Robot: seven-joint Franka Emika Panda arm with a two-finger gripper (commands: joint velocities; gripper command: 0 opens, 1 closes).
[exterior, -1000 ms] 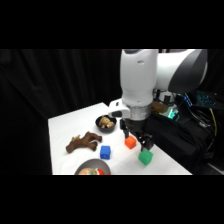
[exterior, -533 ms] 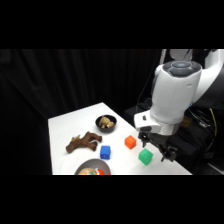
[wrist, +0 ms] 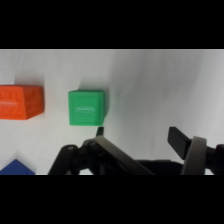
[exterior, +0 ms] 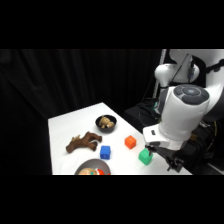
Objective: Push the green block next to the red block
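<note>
Swinging rightward since earlier, the claw is hanging open and empty (fingers spread) beside the green block, lining up to shove it toward the red block.

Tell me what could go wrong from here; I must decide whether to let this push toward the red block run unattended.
1. In the wrist view the green block lines up with only one finger, off the gripper centre, so a push may spin it or let it slip aside.
2. The blue block sits near the red block; an overshoot might knock one.
3. The green block lies near the table edge.
</note>
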